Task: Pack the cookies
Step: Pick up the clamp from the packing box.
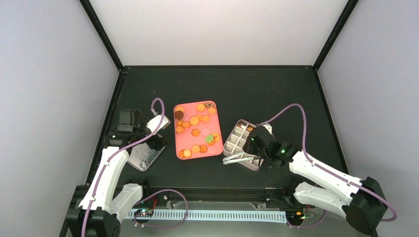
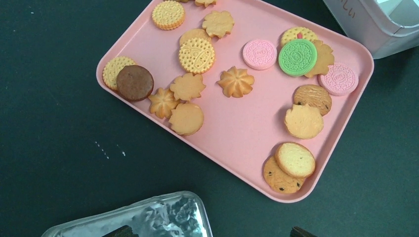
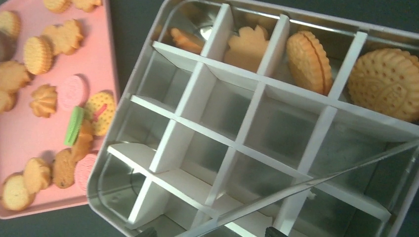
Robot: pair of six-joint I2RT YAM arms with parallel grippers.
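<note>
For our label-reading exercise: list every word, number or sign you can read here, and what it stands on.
No text can be read.
green cookie: embossed centre stamp, too small to read.
pink cookies: embossed stamps, too small to read.
white box: dark handwritten strokes on its wall, cut off, illegible.

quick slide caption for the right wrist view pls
Divided metal tin with four cookies in its top row, tongs crossing the lower right corner, pink tray alongside.

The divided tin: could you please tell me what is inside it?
Four cookies, one per compartment along one row; other visible compartments empty. Tongs cross one corner, hiding part.
</note>
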